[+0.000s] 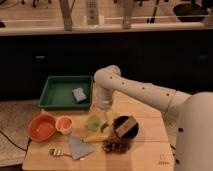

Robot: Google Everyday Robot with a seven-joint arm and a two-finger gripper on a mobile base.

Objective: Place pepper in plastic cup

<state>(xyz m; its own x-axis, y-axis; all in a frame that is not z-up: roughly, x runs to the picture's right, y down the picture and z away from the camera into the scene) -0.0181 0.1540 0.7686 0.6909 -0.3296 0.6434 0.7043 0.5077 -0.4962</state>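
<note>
The plastic cup (93, 122), a small pale yellow-green tumbler, stands near the middle of the wooden table (145, 155). My gripper (100, 111) hangs at the end of the white arm, right over the cup's far rim. A small green piece that looks like the pepper (105, 127) shows just to the right of the cup, below the gripper. I cannot tell whether it is held or lying on the table. A yellow thing (95, 136) lies in front of the cup.
A green tray (60, 95) with a grey-blue sponge (79, 94) sits at the back left. An orange bowl (42, 128) and a small orange cup (64, 124) stand left. A black bowl holding a brown block (125, 127), dark grapes (116, 146), a grey cloth (80, 148) and a utensil (57, 151) lie in front.
</note>
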